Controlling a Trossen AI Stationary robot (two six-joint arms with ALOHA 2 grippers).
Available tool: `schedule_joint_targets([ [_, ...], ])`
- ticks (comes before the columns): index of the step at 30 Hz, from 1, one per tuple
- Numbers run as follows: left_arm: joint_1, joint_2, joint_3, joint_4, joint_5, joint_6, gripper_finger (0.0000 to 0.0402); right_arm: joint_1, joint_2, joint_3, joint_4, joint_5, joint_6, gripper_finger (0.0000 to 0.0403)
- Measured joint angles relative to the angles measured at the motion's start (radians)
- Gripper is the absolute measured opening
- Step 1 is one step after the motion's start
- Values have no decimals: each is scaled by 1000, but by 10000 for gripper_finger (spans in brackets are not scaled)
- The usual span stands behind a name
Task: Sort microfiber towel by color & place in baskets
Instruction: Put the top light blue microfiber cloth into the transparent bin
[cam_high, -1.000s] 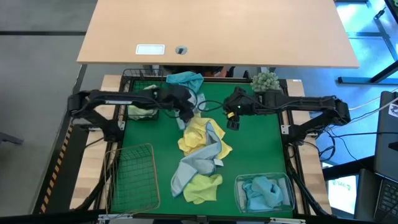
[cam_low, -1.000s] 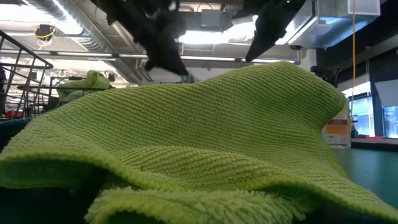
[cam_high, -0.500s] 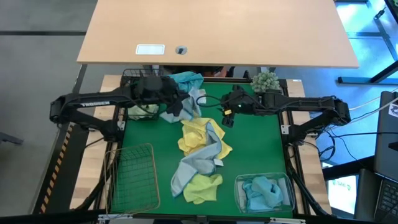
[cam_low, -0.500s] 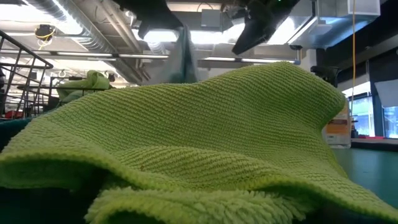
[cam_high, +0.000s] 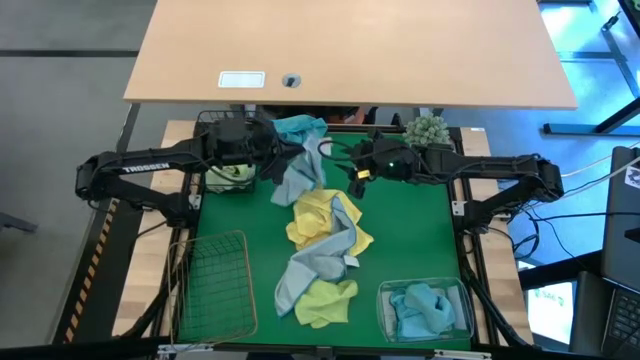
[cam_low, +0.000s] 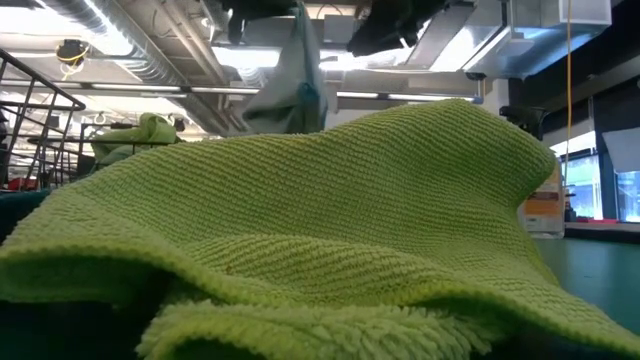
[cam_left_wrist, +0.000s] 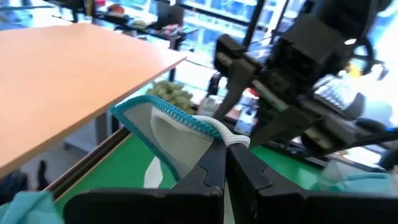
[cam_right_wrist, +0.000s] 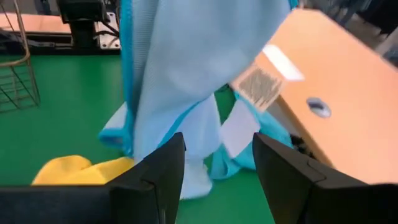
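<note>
A light blue towel (cam_high: 299, 178) hangs above the green counter (cam_high: 410, 240), pinched tight in the left end effector (cam_high: 272, 165) near the black wire basket (cam_high: 222, 122). The right end effector (cam_high: 357, 178) waits beside it, fingers half open, holding nothing.

Both arms are black, built of slim tubular links with bulkier joint housings. The left arm (cam_high: 150, 165) carries white "TROSSEN" lettering along its link. The right arm (cam_high: 490, 165) shows a small green light near its wrist, and thin dark cables trail from it. The fingers (cam_right_wrist: 149, 180) are matte black, angular moulded plastic.
</note>
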Motion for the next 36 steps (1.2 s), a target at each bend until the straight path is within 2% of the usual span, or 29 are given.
schedule_joint_targets([
  [6,0,0,0,7,49,-6,0,0,28,0,98,-6,-74,188],
  [13,0,0,0,7,49,-6,0,0,94,0,210,-133,-85,188],
  [26,-33,3,0,3,47,-6,0,1,227,0,434,-143,-84,188],
  [36,-73,3,0,4,44,-6,0,0,252,0,576,-148,-83,188],
])
